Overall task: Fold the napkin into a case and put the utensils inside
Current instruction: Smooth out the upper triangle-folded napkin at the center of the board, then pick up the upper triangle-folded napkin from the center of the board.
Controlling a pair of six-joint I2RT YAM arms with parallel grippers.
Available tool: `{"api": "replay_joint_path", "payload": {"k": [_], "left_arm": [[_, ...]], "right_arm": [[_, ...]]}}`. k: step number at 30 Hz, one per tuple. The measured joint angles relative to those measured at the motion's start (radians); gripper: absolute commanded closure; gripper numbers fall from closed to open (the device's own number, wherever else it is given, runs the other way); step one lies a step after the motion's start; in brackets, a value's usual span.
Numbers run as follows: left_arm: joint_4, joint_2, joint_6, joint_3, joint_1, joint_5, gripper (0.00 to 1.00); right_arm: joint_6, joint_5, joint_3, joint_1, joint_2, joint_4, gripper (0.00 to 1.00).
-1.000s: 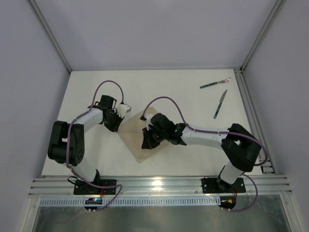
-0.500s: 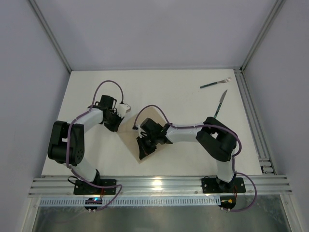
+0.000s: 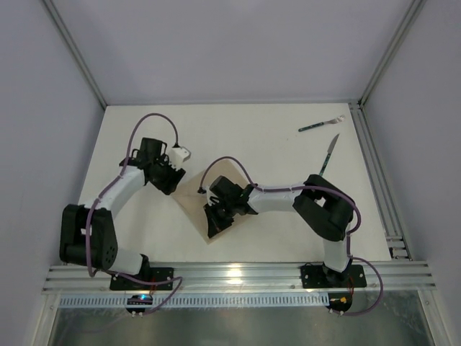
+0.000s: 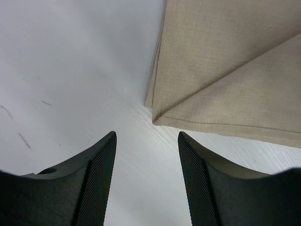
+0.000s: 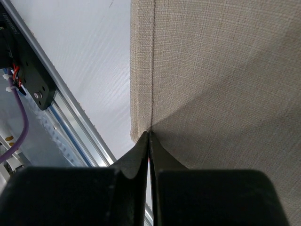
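Observation:
The beige napkin point(image 3: 193, 205) lies folded on the table, its layers meeting in a diagonal edge point(image 4: 225, 70). My left gripper point(image 3: 173, 180) stands open just off the napkin's left corner, with only bare table between its fingers point(image 4: 146, 136). My right gripper point(image 3: 214, 223) is shut, its tips resting on the napkin's seam near the lower corner point(image 5: 149, 134); I see no cloth between them. The fork point(image 3: 320, 125) and the knife point(image 3: 329, 155), both with dark green handles, lie at the far right, away from both grippers.
A metal rail point(image 3: 238, 277) runs along the near edge, close to the napkin's lower corner point(image 5: 70, 122). Another rail point(image 3: 374, 180) borders the right side beside the knife. Walls enclose the table on three sides.
My left gripper has opened and risen off the napkin's corner. My right gripper has moved down and nearer onto the napkin.

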Motion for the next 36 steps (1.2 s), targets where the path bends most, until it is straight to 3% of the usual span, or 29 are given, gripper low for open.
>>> {"api": "replay_joint_path", "payload": {"k": [7, 11, 16, 20, 24, 32, 36], "left_arm": [[-0.009, -0.241, 0.077, -0.013, 0.001, 0.144, 0.40], [-0.011, -0.306, 0.178, -0.080, -0.063, 0.243, 0.38], [-0.029, -0.313, 0.271, -0.156, -0.263, 0.267, 0.33], [-0.005, -0.314, 0.328, -0.223, -0.544, 0.208, 0.23], [0.010, -0.317, 0.399, -0.306, -0.716, 0.167, 0.19], [0.079, -0.243, 0.479, -0.347, -0.763, 0.108, 0.21], [0.124, -0.214, 0.493, -0.362, -0.770, 0.093, 0.29]], "right_arm": [[0.039, -0.034, -0.029, -0.020, -0.061, 0.053, 0.96], [0.087, -0.063, -0.082, -0.071, -0.171, 0.105, 0.94], [0.112, -0.041, -0.159, -0.217, -0.375, 0.099, 0.93], [0.111, 0.013, -0.240, -0.343, -0.507, 0.062, 0.91], [0.109, 0.063, -0.323, -0.375, -0.580, 0.005, 0.91], [0.108, 0.098, -0.408, -0.375, -0.618, -0.036, 0.91], [0.107, 0.105, -0.420, -0.375, -0.618, -0.043, 0.91]]}}
